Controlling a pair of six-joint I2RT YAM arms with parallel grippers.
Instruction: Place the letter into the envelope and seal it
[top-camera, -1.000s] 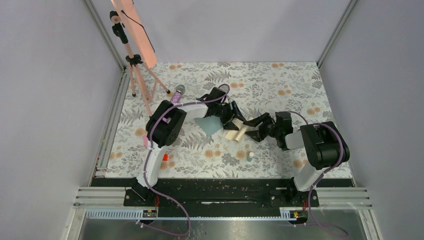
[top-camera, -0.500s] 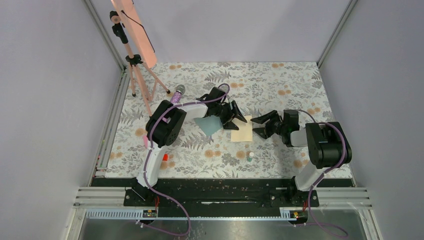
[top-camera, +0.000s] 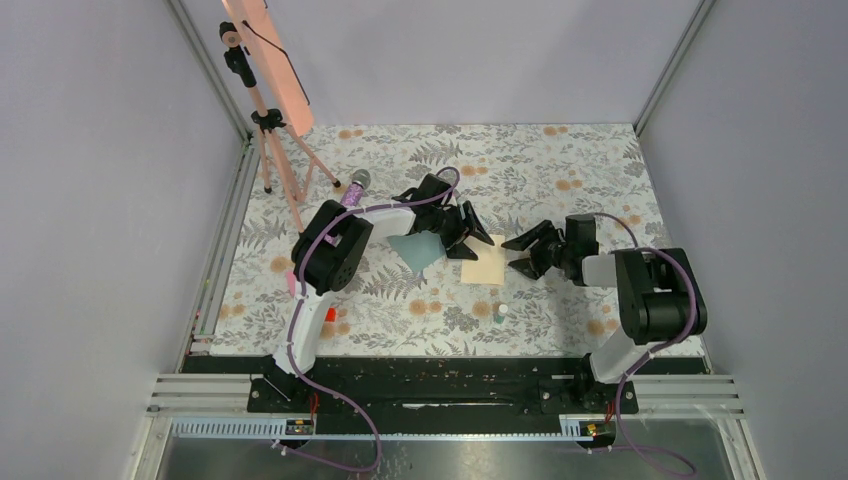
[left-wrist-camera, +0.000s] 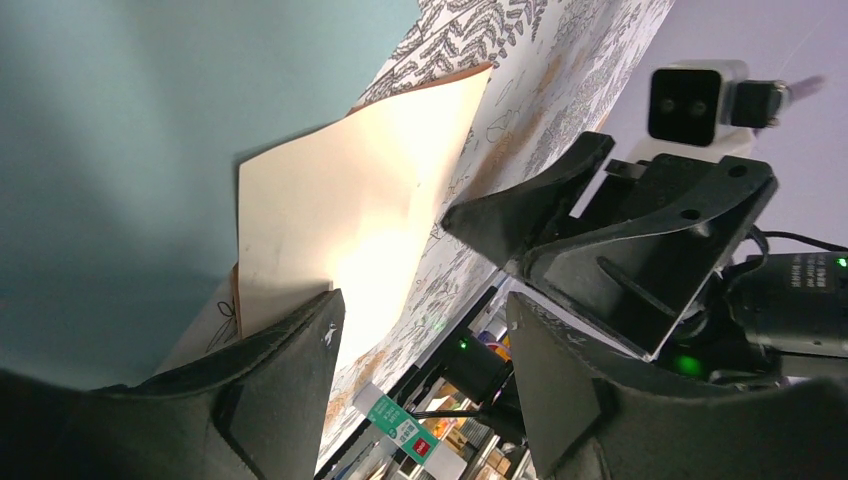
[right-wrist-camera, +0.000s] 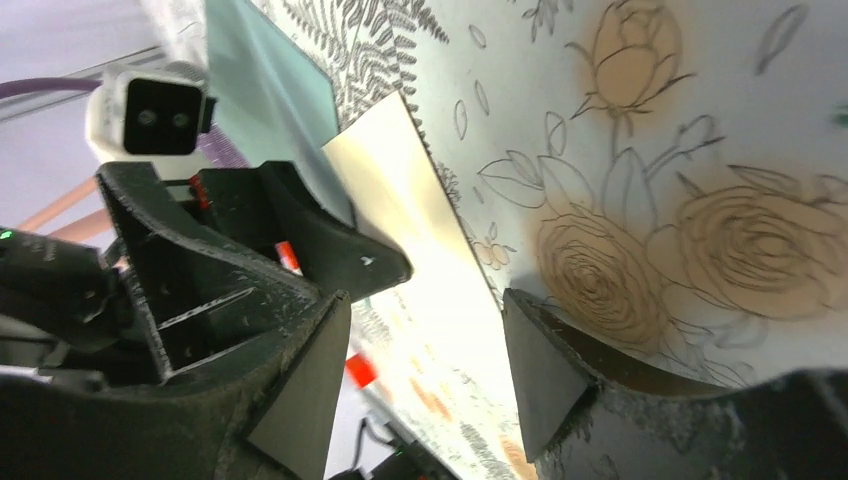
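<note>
The tan letter (top-camera: 484, 263) lies flat on the floral tabletop, between the two grippers. Its left edge meets the teal envelope (top-camera: 418, 250), which lies flat under the left arm's wrist. My left gripper (top-camera: 478, 246) is open at the letter's left edge, with nothing between its fingers. My right gripper (top-camera: 510, 255) is open just right of the letter and apart from it. The left wrist view has the envelope (left-wrist-camera: 150, 130), the letter (left-wrist-camera: 350, 220) and the right gripper (left-wrist-camera: 600, 230) facing my open left gripper (left-wrist-camera: 420, 330). In the right wrist view the letter (right-wrist-camera: 400, 190) lies ahead of my open right gripper (right-wrist-camera: 425, 340).
A tripod with a salmon-pink panel (top-camera: 270, 60) stands at the back left. A purple cylinder (top-camera: 353, 188) lies behind the left arm. A small white and green bottle (top-camera: 501, 311) stands near the front, and a small red item (top-camera: 330, 314) lies by the left arm's base.
The right gripper was open at the curled letter a second ago. It has since drawn back to the right, and the letter lies flat. The left arm is unchanged.
</note>
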